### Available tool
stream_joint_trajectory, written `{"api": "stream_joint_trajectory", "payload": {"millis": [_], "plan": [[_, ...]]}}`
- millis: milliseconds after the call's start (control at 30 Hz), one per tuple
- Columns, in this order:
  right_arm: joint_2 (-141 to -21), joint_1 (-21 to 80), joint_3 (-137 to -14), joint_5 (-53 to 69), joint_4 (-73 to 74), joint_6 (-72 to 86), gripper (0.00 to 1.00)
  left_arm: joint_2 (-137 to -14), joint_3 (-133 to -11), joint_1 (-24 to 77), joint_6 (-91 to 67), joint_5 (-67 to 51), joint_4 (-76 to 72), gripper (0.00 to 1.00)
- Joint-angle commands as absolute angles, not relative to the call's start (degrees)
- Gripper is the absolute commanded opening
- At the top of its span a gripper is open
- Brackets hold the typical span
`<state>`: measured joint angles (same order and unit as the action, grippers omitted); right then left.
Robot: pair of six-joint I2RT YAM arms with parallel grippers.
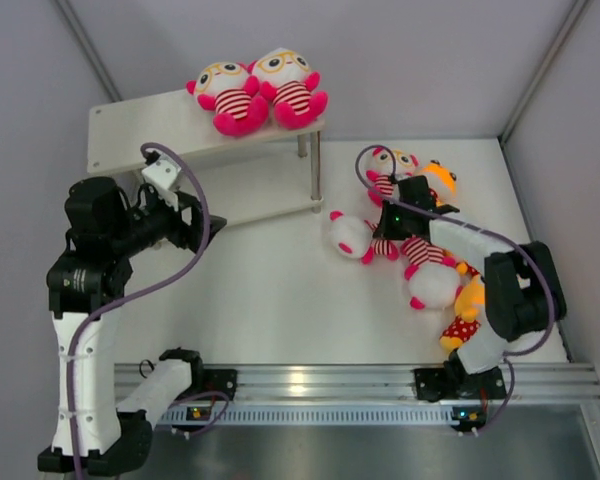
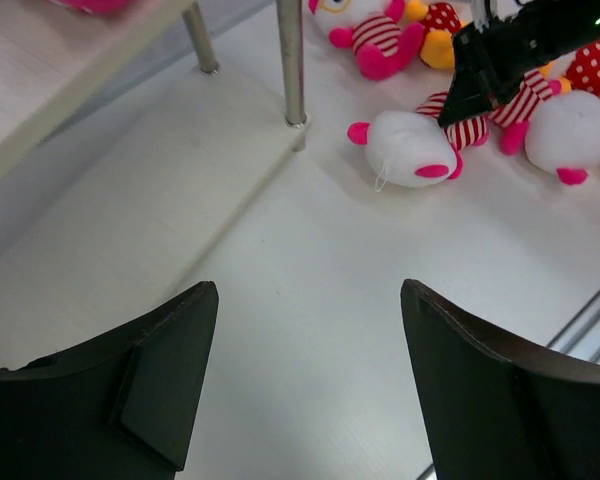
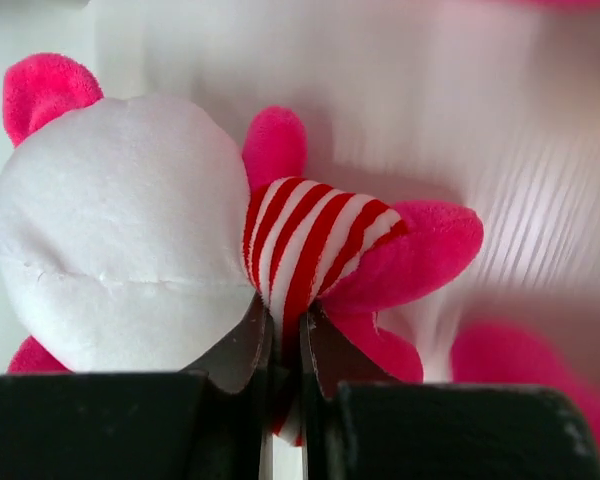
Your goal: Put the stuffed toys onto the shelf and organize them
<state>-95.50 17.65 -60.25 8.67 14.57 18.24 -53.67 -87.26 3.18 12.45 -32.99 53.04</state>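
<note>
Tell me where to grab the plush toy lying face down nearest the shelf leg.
The white-headed plush toy lies back up: pinch its narrow red-white striped body from above, between white head and pink limbs. The right claw is shut there.

Pink plush [image 2: 90, 4] on upper shelf board [image 2: 30, 60] cropped at 11 o'clock in left wrist view, orange-yellow plush [image 1: 470, 298] partly covered by right arm [image 1: 510, 290] at 4 o'clock from above, pink limb [image 3: 540, 380] blurred at 4 o'clock of the striped plush [image 3: 310, 250]
</note>
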Motion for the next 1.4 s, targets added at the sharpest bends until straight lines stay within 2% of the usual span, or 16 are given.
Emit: {"api": "stream_joint_trajectory", "payload": {"millis": [0, 133, 233, 533, 833, 900, 933, 967, 1033, 1067, 1100, 1200, 1233, 1267, 1300, 1367], "plan": [[-77.5, 25.3, -56.0, 13.2, 16.6, 20.6, 0.0, -53.8, -83.2, 3.3, 17.6, -39.3, 56.0, 0.8], [-66.2, 35.4, -55.0, 15.8, 13.3, 27.8, 0.0, -54.4, -78.3, 3.9, 24.9, -42.4, 56.2, 0.87], [-65.2, 39.5, -53.7, 25.3, 4.2, 37.9, 0.0, -55.1, -78.0, 4.0, 29.3, -53.4, 56.2, 0.98], [-75.2, 43.3, -63.9, 39.5, -5.9, 40.1, 0.0, -58.2, -83.1, 4.1, 35.5, -71.4, 56.2, 0.98], [-83.7, 46.8, -71.4, 43.4, -9.0, 41.1, 0.0, -59.4, -76.6, 5.4, 42.8, -71.5, 56.1, 0.98], [-84.6, 47.1, -71.8, 44.3, -11.3, 43.4, 0.0, -59.5, -76.5, 5.8, 43.1, -70.9, 56.1, 0.88], [-85.0, 47.2, -71.9, 44.6, -12.8, 44.0, 0.0, -59.4, -76.3, 5.9, 42.8, -70.5, 56.1, 0.79], [-85.0, 47.1, -72.6, 44.6, -12.8, 44.2, 0.0, -59.3, -76.1, 6.1, 42.7, -70.1, 56.2, 0.46], [-85.3, 47.1, -73.4, 45.8, -14.2, 44.9, 0.0, -58.8, -74.7, 6.3, 42.6, -68.5, 56.1, 0.21], [-85.3, 47.2, -73.6, 46.1, -14.2, 44.9, 0.0, -58.6, -74.3, 6.4, 42.5, -68.1, 56.1, 0.15], [-85.3, 47.2, -73.8, 46.1, -13.8, 44.7, 0.0, -58.5, -73.7, 6.5, 42.5, -67.9, 56.1, 0.0], [-85.8, 47.3, -74.6, 44.7, -9.7, 42.5, 0.0, -58.5, -73.9, 6.5, 41.1, -67.4, 56.2, 0.0], [-85.8, 47.3, -75.1, 43.2, -8.1, 39.8, 0.05, -58.6, -74.4, 6.5, 40.6, -67.4, 56.2, 0.0], [-85.5, 47.4, -75.2, 41.5, -2.6, 37.7, 0.3, -58.8, -75.0, 6.5, 39.7, -67.2, 56.2, 0.0], [-84.9, 47.5, -75.3, 39.2, -0.2, 35.4, 0.45, -59.3, -76.9, 6.5, 35.6, -66.5, 56.1, 0.0], [-80.6, 48.2, -73.7, 26.2, 7.3, 26.7, 0.62, -60.0, -79.3, 6.5, 29.7, -61.2, 56.1, 0.0]]}}
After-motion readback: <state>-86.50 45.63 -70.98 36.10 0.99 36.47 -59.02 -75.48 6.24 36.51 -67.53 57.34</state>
